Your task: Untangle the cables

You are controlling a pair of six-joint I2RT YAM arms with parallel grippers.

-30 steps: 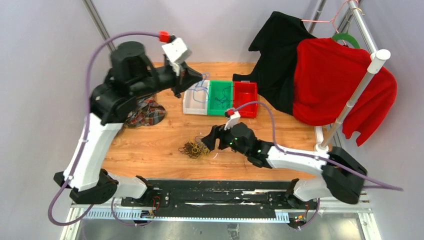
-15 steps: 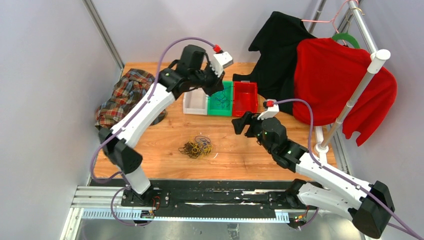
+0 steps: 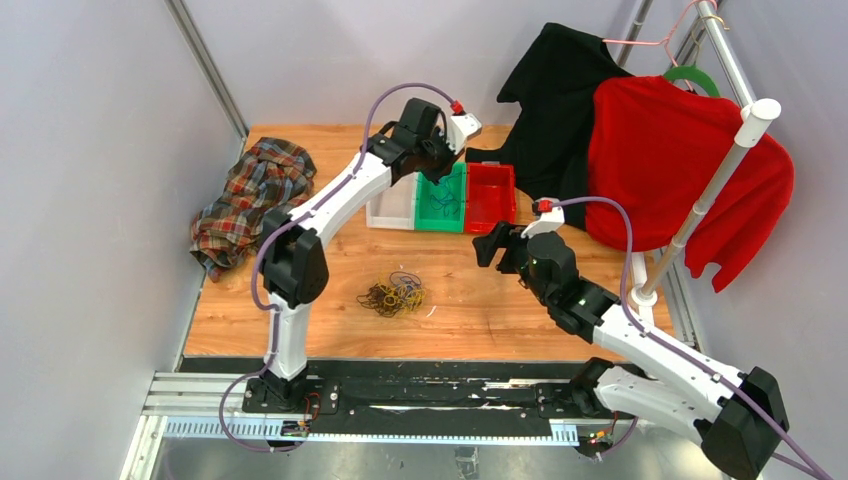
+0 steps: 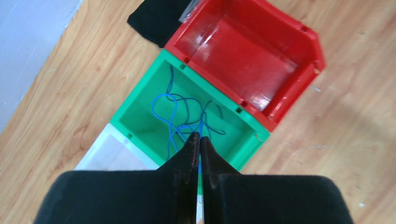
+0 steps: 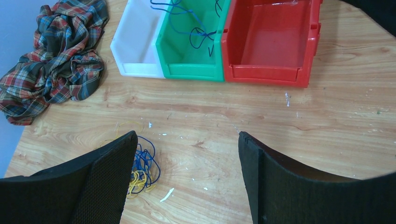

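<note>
The cables' tangle (image 3: 393, 294) of blue, yellow-orange and dark wires lies on the wooden table (image 3: 330, 270), near the front middle. In the right wrist view the tangle (image 5: 142, 165) shows partly behind the left finger. My left gripper (image 3: 447, 165) hangs over the green bin (image 3: 440, 197), shut on a thin blue cable (image 4: 202, 125) that runs down into the green bin (image 4: 140, 93) among other blue strands. My right gripper (image 3: 490, 243) stands open and empty above bare table, right of the tangle and apart from it.
A white bin (image 3: 390, 205), the green bin and a red bin (image 3: 490, 195) stand in a row at the back. A plaid cloth (image 3: 250, 195) lies at the left. Black and red garments (image 3: 660, 150) hang on a rack at the right.
My left arm has stretched out and swung right from the white bin to the green bin. My right gripper has pulled back from the tangle, up and to the right.
</note>
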